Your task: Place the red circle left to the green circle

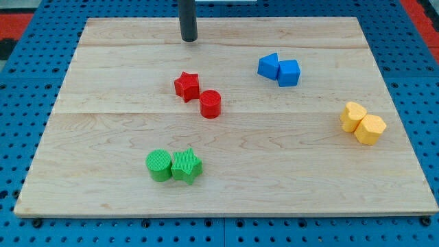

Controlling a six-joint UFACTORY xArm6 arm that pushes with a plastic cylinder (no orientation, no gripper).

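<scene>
The red circle (210, 104) lies near the middle of the wooden board (103, 103), touching the red star (186, 86) at its upper left. The green circle (159, 165) lies toward the view's bottom, with the green star (186, 166) touching its right side. My tip (188, 39) is at the view's top, above the red star and well apart from every block. The red circle is up and to the right of the green circle.
Two blue blocks (279, 69) sit together at the upper right. Two yellow blocks (362, 123) sit together at the right edge. A blue pegboard (20, 103) surrounds the board.
</scene>
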